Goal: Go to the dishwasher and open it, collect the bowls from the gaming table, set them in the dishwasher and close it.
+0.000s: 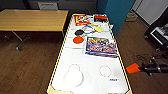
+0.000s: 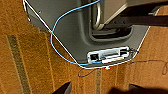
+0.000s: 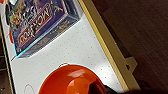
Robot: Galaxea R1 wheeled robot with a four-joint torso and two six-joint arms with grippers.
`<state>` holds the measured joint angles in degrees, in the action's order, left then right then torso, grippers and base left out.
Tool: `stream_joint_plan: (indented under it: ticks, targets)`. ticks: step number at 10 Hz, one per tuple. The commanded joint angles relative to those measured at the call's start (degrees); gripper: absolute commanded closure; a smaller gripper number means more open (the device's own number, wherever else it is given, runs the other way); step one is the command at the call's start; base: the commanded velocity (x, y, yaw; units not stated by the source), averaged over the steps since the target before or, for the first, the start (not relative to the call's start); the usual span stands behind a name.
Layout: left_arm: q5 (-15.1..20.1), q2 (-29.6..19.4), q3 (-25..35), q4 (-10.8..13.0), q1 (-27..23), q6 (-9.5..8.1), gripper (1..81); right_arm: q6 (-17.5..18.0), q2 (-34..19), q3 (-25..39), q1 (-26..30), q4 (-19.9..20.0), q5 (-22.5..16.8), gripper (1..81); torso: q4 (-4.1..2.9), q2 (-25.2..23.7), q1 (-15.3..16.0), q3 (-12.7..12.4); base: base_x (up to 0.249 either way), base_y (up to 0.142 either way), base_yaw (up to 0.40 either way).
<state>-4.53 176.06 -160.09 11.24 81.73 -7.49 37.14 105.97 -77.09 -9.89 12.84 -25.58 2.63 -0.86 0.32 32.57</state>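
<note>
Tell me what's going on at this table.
The robot stands at the near end of the gaming table, looking along it. An orange-red bowl and a black bowl sit mid-table, just left of a board-game box. The right arm reaches in beside the table's right edge with an orange object at its tip. That object is gripped.

The gaming table (image 1: 75, 60) is a long white surface with a yellowish edge, running away from the camera. On its far half an orange-red bowl (image 1: 78, 39) lies flat, and a dark bowl (image 1: 79, 32) sits just beyond, nearly touching it.
</note>
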Motion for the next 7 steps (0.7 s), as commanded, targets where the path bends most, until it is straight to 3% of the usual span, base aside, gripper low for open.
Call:
stream_joint_plan:
  ticks: [1,3,7]
  targets:
    - [4.5,0.3,0.4,0.3,1.3,0.37,1.0,0.3,-15.7,11.8,4.1,-4.4,-7.6,81.1,0.0,0.0,0.0,0.0,0.0,0.0,0.0]
    - [4.4,0.3,0.4,0.3,1.2,0.45,1.0,-2.7,-24.6,16.1,3.5,-3.9,-7.7,81.1,0.0,0.0,0.0,0.0,0.0,0.0,0.0]
    - [4.5,0.6,0.4,0.4,0.9,0.45,1.0,-10.1,-32.3,24.2,2.7,-1.1,-13.2,81.1,0.0,0.0,0.0,0.0,0.0,0.0,0.0]
